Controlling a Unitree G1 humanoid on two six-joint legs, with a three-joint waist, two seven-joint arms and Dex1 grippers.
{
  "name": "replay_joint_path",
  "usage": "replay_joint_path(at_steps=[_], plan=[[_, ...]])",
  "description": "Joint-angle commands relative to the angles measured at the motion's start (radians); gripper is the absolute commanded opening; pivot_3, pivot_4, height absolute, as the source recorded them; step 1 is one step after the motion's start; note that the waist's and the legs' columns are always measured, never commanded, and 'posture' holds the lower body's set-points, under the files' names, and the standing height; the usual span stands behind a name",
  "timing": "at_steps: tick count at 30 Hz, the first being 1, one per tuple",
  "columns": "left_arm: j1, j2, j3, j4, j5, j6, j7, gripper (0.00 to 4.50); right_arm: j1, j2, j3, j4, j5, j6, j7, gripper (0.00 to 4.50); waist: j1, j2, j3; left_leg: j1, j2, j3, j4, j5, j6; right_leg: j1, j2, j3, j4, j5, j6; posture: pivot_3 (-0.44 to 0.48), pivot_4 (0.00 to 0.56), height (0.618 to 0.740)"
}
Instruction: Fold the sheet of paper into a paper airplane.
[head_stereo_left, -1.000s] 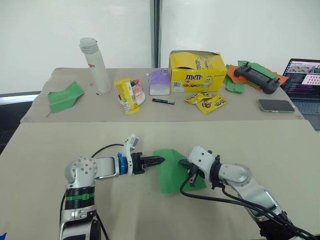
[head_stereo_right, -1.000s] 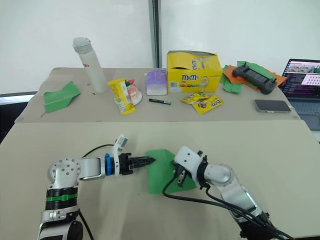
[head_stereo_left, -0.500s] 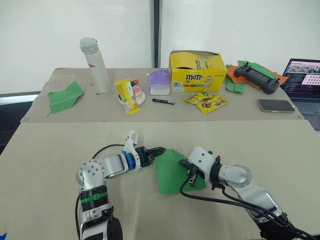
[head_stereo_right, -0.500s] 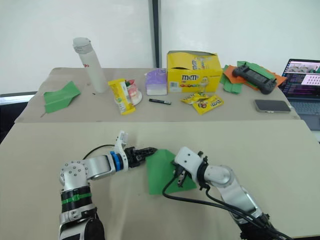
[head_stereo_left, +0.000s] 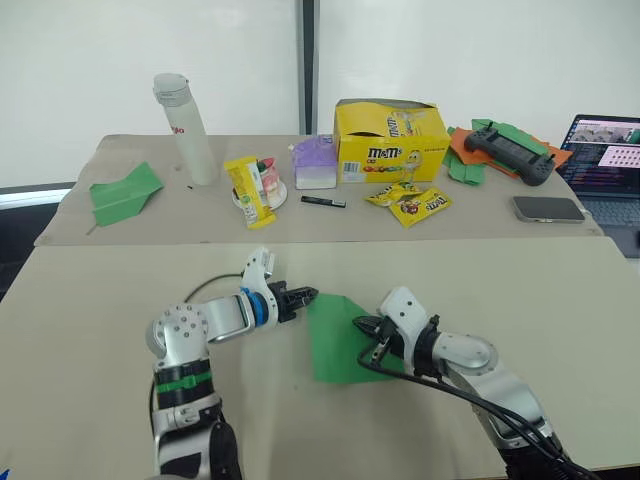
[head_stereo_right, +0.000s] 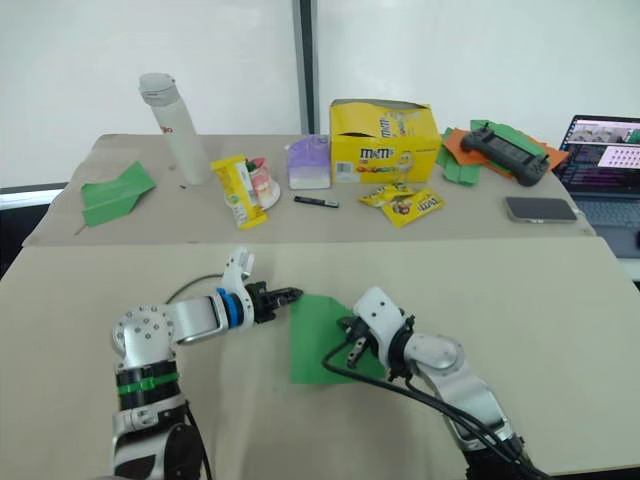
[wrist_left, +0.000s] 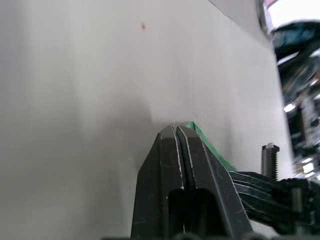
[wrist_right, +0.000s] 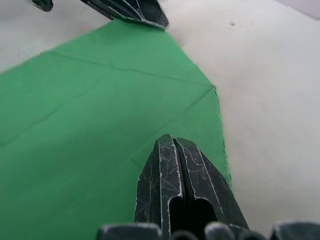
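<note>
The sheet of paper (head_stereo_left: 338, 342) is bright green and lies flat on the near table as a creased, folded piece with a slanted far edge. My left gripper (head_stereo_left: 311, 294) is shut, and its tips rest at the sheet's far left corner (wrist_left: 210, 148). My right gripper (head_stereo_left: 366, 327) is also shut. Its fingertips (wrist_right: 170, 142) press down on the sheet's right part, close to a diagonal crease (wrist_right: 165, 120). The left gripper's tips (wrist_right: 145, 12) show beyond the paper in the right wrist view. The paper airplane is on the left of the far table.
The far table holds a broader green dart (head_stereo_left: 125, 192), a white bottle (head_stereo_left: 185, 130), a yellow candy box (head_stereo_left: 392, 140), snack packets (head_stereo_left: 412, 201), a black pen (head_stereo_left: 325, 201), a gamepad on crumpled papers (head_stereo_left: 510, 150), a phone (head_stereo_left: 548, 208) and a laptop (head_stereo_left: 610, 165).
My left gripper has moved from the sheet's left edge up to its far left corner, with the arm swinging in. The right gripper has stayed pressed on the paper. The camera shifted slightly.
</note>
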Motion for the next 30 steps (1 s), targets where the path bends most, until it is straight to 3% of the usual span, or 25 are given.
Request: replay_joint_path(at_steps=[1, 4, 7, 15, 30], plan=[[-0.055, 0.058, -0.13, 0.043, 0.069, -0.127, -0.141, 0.05, -0.003, 0.041, -0.028, -0.03, 0.05, 0.052, -0.032, 0.0, 0.0, 0.0, 0.0, -0.001, 0.0, 0.0, 0.0, 0.0, 0.0, -0.001, 0.0, 0.0, 0.0, 0.0, 0.0, 0.0, 0.15, 0.74], [-0.16, 0.17, -0.408, 0.1, 0.249, -0.369, -0.384, 0.05, -0.011, 0.051, -0.015, -0.024, 0.032, 0.065, -0.062, 0.0, 0.003, 0.0, 0.0, -0.007, 0.0, 0.0, 0.0, 0.002, -0.001, -0.01, 0.001, 0.0, 0.002, 0.002, -0.002, 0.0, 0.15, 0.74], [-0.223, 0.192, -0.51, 0.146, 0.313, -0.487, -0.523, 0.05, 0.0, 0.04, -0.023, -0.019, 0.013, 0.081, -0.097, 0.0, 0.006, 0.001, 0.001, -0.01, 0.0, 0.003, 0.0, 0.003, -0.002, -0.012, 0.001, 0.0, 0.001, 0.003, -0.003, 0.0, 0.15, 0.74], [-0.191, 0.213, -0.598, 0.109, 0.382, -0.554, -0.652, 0.05, 0.019, 0.012, -0.03, -0.042, 0.019, 0.107, -0.128, 0.0, -0.002, 0.001, 0.001, -0.01, 0.002, 0.002, 0.0, 0.001, 0.001, -0.012, 0.002, 0.001, 0.001, 0.003, -0.003, 0.0, 0.15, 0.74], [-0.11, 0.27, -0.608, 0.019, 0.418, -0.493, -0.673, 0.05, -0.02, 0.041, -0.059, 0.001, 0.03, 0.075, -0.166, 0.0, -0.002, 0.002, 0.001, -0.008, 0.004, 0.002, 0.001, 0.001, 0.001, -0.011, 0.003, 0.001, 0.003, 0.003, -0.003, 0.0, 0.15, 0.74]])
